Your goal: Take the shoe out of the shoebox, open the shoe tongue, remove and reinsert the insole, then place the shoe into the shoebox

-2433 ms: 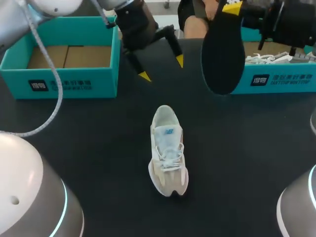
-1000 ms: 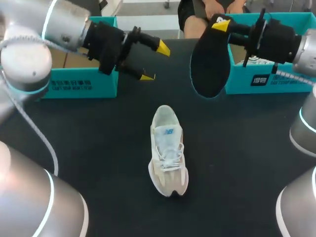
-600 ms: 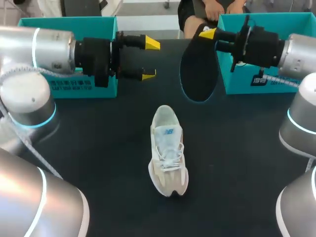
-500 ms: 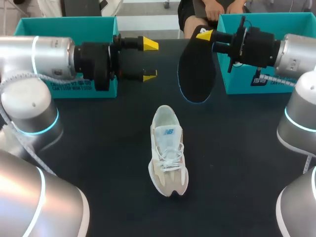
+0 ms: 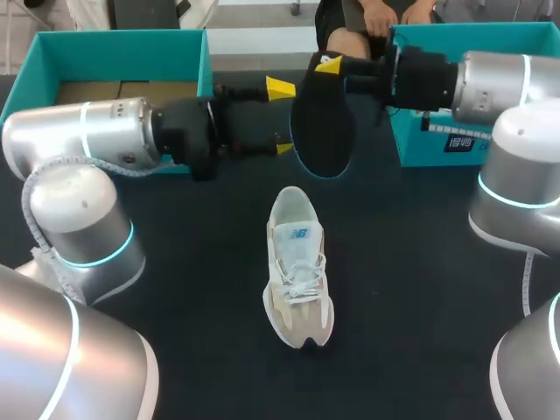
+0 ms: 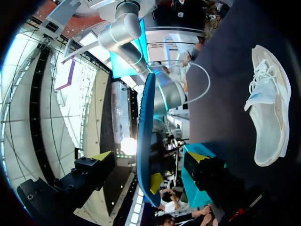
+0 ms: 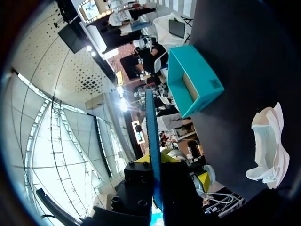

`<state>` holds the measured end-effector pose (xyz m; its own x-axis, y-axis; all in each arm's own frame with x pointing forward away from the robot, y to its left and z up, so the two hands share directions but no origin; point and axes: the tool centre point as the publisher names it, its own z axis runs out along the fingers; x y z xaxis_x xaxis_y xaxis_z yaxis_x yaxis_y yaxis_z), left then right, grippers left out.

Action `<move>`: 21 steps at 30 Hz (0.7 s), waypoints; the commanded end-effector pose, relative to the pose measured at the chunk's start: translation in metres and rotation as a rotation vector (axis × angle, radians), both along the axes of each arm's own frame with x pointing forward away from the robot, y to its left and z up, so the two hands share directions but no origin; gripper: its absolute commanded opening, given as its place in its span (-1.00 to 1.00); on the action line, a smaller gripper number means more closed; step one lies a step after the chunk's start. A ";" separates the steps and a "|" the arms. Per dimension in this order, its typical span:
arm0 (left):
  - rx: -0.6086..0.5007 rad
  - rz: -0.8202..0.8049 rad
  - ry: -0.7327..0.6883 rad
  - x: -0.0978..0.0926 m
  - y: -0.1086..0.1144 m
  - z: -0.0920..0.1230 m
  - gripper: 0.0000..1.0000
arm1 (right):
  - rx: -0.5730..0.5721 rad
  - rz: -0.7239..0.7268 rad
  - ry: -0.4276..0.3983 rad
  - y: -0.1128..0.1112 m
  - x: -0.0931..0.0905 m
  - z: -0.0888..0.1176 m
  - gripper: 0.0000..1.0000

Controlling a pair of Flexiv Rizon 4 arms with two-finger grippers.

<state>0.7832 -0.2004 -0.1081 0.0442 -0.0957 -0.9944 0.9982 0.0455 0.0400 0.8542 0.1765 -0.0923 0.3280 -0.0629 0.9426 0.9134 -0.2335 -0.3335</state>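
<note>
Right gripper [image 5: 331,66] pinches the insole [image 5: 322,131] above the black table [image 5: 420,262], left gripper [image 5: 282,118] wide open beside it

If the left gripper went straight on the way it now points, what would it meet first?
Most likely the black insole held by the right gripper: it hangs just ahead of the left gripper, in line with its open jaws.

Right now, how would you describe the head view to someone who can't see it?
The right end effector holds a dark insole upright above the table, the open left end effector beside it. A white shoe lies below, a teal shoebox at each far corner.
</note>
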 end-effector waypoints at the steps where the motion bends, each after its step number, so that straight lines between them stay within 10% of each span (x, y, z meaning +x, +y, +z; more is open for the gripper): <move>1: -0.004 -0.010 -0.010 0.011 -0.015 -0.001 1.00 | -0.017 0.012 0.021 0.014 0.000 -0.001 -1.00; 5: -0.001 -0.011 -0.024 0.017 -0.018 -0.005 0.97 | -0.016 0.008 0.030 0.018 -0.006 -0.001 -1.00; 7: 0.000 -0.012 -0.030 0.020 -0.018 -0.006 -0.07 | -0.016 0.013 0.039 0.020 -0.008 -0.002 -1.00; 13: -0.006 -0.005 -0.032 0.024 -0.019 -0.009 -1.00 | -0.013 0.008 0.042 0.025 -0.010 -0.003 -1.00; 19: -0.027 -0.019 -0.030 0.016 -0.025 -0.005 -1.00 | -0.016 0.002 0.038 0.029 -0.010 -0.005 -1.00; 21: -0.034 -0.032 -0.030 0.011 -0.026 -0.003 -0.69 | -0.014 0.002 0.039 0.031 -0.009 -0.005 -1.00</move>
